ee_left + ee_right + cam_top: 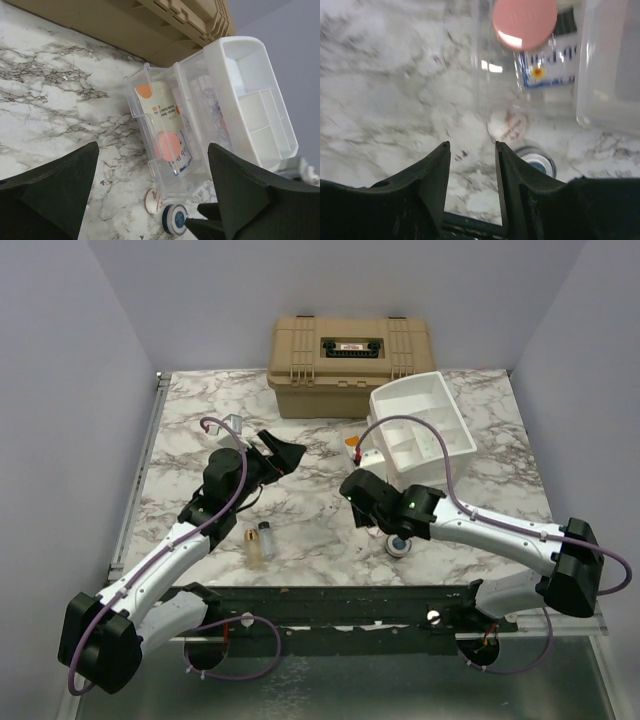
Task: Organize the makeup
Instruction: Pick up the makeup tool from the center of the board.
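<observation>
Tan hard case (pixel 340 355) sits top centre. White tiered plastic organizer (pixel 425 425) just lower-right of it; two tiny clear bottles (pixel 259 541) lower-left.

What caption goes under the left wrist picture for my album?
Open left gripper faces a clear tray holding orange discs, beside the white organizer.

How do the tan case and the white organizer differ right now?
The tan case is shut, lid down; the white organizer is open-topped, its compartments showing. The case sits square to the back wall; the organizer lies skewed, nearer the arms. Both sit toward the far end of the table.
</observation>
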`<state>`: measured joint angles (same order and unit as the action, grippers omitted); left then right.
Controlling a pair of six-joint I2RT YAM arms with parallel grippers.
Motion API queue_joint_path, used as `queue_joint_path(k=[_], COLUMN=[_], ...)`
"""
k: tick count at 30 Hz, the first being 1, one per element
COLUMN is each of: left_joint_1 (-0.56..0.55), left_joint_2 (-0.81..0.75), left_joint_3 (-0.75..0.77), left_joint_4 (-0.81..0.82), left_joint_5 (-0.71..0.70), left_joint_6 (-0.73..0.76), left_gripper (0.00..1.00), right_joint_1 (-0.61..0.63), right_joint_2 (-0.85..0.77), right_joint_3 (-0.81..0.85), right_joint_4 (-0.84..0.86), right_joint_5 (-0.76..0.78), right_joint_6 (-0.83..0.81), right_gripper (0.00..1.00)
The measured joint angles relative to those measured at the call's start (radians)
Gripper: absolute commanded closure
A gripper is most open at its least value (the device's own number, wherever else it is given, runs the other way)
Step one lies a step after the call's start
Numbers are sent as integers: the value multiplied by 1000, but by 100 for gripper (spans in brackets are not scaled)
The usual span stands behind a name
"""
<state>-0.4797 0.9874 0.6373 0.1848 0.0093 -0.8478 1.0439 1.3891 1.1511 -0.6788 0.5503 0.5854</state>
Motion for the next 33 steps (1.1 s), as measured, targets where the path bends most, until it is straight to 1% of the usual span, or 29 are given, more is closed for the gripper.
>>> queue_joint_path(k=[4, 6, 8, 13, 17, 19, 26, 33], left_joint_1=[0, 0, 0, 0, 0, 0, 0, 0], left_joint_2=[5, 18, 32, 45, 45, 42, 29, 29], left_joint_3=[-6, -9, -13, -26, -26, -26, -26, -27], left_joint_4=[-1, 1, 4, 8, 10, 9, 8, 8], left_joint_5=[-3, -3, -3, -3, -3, -3, -3, -3], left_joint_6=[1, 0, -1, -5, -5, -5, -4, -4], left_gripper=[8, 8, 8, 8, 8, 8, 8, 8], right_joint_1=[2, 2, 2, 2, 2, 2, -2, -47], right_joint_2=[-72, -84, -71, 68, 189, 222, 244, 223], right_joint_3=[-203, -266, -297, -273, -228, -209, -207, -280], right_joint_4=[8, 25, 43, 108, 151, 163, 191, 216], right_joint_5=[-89, -122, -132, -116, -73, -54, -30, -22], right_joint_6=[-11, -16, -28, -71, -105, -111, -106, -41], right_gripper=[52, 52, 52, 53, 54, 54, 56, 56])
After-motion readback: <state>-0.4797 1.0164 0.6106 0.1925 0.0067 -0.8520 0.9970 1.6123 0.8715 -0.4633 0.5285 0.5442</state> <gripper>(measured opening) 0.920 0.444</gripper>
